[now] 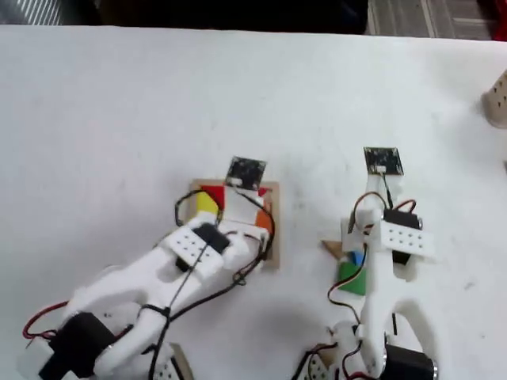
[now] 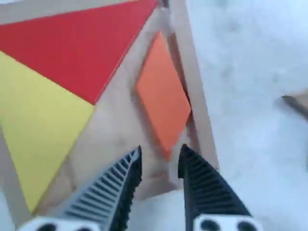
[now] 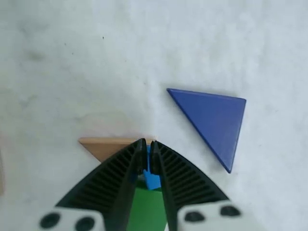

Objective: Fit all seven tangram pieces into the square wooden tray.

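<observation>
The square wooden tray [image 1: 274, 207] holds a red triangle [image 2: 77, 45], a yellow triangle [image 2: 38, 125] and an orange parallelogram [image 2: 163, 98], all lying flat. My left gripper [image 2: 161, 153] hovers open over the tray's corner, with the orange piece's tip between its fingers. My right gripper [image 3: 148, 143] is shut above a small light blue piece [image 3: 152, 179] to the right of the tray. A green piece [image 3: 147, 211] lies under it. A plain wooden triangle [image 3: 103, 146] and a dark blue triangle [image 3: 211, 120] rest on the table just past its fingertips.
Both arms [image 1: 198, 249] [image 1: 396, 237] stand at the table's near edge, with loose wires [image 1: 186, 207] over the tray. A beige perforated object [image 1: 497, 99] stands at the far right. The white table stretches open behind the tray.
</observation>
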Controlling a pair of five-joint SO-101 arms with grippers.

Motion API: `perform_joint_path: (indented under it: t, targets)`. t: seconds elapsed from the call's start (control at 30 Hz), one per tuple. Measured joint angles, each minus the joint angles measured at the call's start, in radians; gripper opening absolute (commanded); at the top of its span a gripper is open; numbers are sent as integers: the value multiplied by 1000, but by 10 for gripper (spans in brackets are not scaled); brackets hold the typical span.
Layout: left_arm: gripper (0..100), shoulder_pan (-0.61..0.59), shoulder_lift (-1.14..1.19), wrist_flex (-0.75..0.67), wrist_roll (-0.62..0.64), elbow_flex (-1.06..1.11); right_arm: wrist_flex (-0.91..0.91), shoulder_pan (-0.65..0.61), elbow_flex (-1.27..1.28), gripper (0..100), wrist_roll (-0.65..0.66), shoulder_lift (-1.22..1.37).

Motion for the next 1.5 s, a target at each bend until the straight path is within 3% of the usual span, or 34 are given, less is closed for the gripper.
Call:
perform_joint_path:
  t: [0.23, 0.6, 1.5]
  targets:
    - [136, 0, 126, -35, 0, -49, 0, 0, 0, 19, 0, 0]
    - [135, -21, 330, 57, 0, -287, 0, 0, 0, 19, 0, 0]
    - [140, -52, 341, -25, -32, -324, 0, 0, 0, 19, 0, 0]
